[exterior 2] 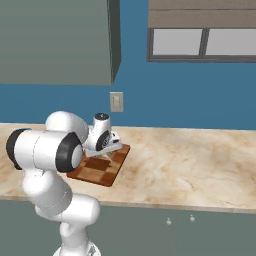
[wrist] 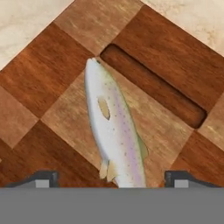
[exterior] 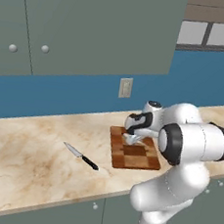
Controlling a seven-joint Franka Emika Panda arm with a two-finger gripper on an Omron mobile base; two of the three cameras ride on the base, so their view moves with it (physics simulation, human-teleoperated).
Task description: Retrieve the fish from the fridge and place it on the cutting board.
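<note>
The fish, slim and silvery with a pale belly, lies flat on the checkered wooden cutting board beside its dark handle slot. My gripper hovers just above it, open, with one fingertip on each side of the tail end and neither touching the fish. From the base views the gripper points down over the far end of the cutting board on the marble counter. The fridge is out of view.
A black-handled knife lies on the counter left of the board. A wall outlet sits on the blue wall behind. Grey upper cabinets hang overhead, and a window is to the right.
</note>
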